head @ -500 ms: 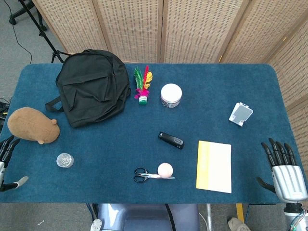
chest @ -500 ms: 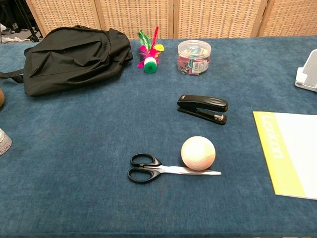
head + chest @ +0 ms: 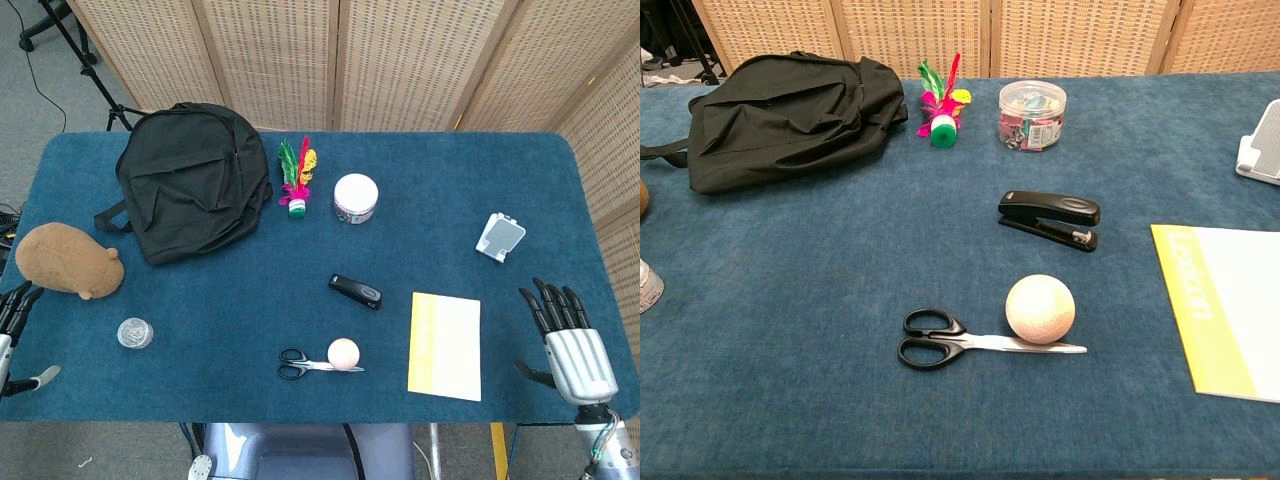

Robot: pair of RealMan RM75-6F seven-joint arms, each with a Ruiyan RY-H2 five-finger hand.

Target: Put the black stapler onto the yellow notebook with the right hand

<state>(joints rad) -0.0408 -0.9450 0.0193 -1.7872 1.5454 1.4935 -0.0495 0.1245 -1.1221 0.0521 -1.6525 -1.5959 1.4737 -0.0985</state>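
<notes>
The black stapler (image 3: 355, 291) (image 3: 1051, 218) lies flat near the middle of the blue table, a little left of the yellow notebook (image 3: 445, 345) (image 3: 1227, 305). The notebook lies flat near the table's front right. My right hand (image 3: 567, 345) hovers at the front right edge, right of the notebook, fingers spread and holding nothing. My left hand (image 3: 14, 330) shows only partly at the left edge, fingers apart, nothing in it. Neither hand appears in the chest view.
Black scissors (image 3: 305, 365) and a pale ball (image 3: 343, 352) lie in front of the stapler. A black backpack (image 3: 190, 180), feather shuttlecock (image 3: 297, 180), clip jar (image 3: 355, 197), brown plush (image 3: 68, 260), small round tin (image 3: 134, 332) and a white stand (image 3: 500, 237) sit around.
My right hand has moved a little to the left and inward, toward the notebook. Nothing else has moved.
</notes>
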